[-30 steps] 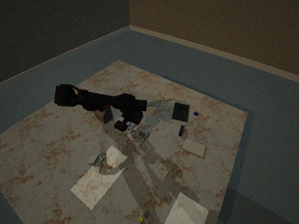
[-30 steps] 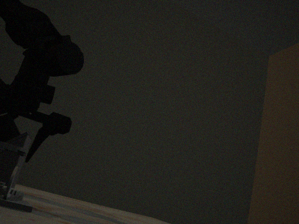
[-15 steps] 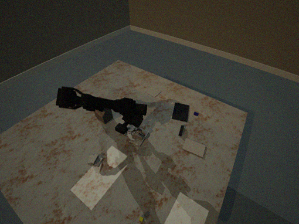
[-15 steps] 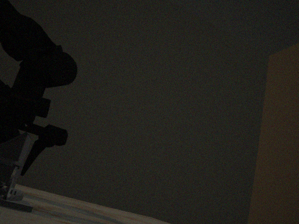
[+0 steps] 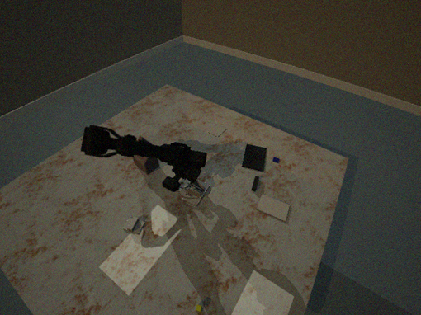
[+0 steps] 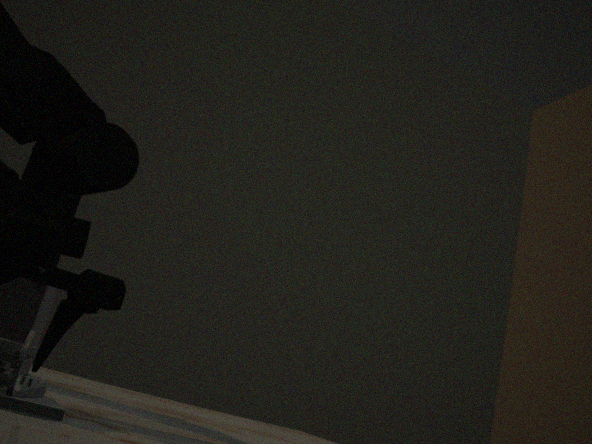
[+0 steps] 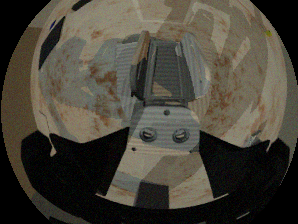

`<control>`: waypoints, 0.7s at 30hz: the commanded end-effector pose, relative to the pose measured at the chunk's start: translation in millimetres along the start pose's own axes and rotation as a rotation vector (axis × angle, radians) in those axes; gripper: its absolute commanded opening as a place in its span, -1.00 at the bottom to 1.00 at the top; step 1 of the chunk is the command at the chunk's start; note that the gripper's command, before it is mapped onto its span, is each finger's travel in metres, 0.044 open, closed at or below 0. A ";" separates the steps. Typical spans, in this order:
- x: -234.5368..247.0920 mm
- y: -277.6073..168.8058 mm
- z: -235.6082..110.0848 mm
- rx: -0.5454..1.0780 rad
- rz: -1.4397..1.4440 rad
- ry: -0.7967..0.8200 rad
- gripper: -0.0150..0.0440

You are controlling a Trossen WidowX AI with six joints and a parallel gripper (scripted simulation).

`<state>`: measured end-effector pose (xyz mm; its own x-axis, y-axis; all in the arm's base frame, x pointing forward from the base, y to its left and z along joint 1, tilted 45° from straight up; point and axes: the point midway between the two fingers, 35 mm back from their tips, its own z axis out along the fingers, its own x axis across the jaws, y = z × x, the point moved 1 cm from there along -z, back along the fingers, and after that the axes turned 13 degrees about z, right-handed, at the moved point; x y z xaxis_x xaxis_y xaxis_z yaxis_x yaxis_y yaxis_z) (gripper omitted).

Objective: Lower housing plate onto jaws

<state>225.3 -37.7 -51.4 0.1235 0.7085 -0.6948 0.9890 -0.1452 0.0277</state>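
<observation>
Housing plate (image 5: 185, 183) (image 6: 43, 317) (image 7: 165, 123) is pinched between the fingers of the gripper (image 5: 184, 182) (image 6: 36, 369) (image 7: 162, 132) — align its far edge with the jaw assembly (image 5: 204, 194) (image 6: 31, 389) (image 7: 172, 75) ahead, then lower.

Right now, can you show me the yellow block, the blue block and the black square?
yellow block (image 5: 198, 308) (image 7: 268, 33): top and wrist views, middle of its visible side
blue block (image 5: 276, 159) (image 7: 52, 24): top and wrist views, its middle
black square (image 5: 254, 157) (image 7: 51, 43): top and wrist views, middle of its flat top
</observation>
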 end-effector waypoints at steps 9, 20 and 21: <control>-0.4 -1.2 2.4 -0.002 -0.006 -0.005 0.70; -0.4 -1.2 4.7 -0.002 -0.014 -0.005 0.70; -0.4 -1.2 4.8 -0.002 -0.014 -0.005 0.70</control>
<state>223.7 -40.1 -54.0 0.1160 0.7086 -0.6960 0.9899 -0.1404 0.0220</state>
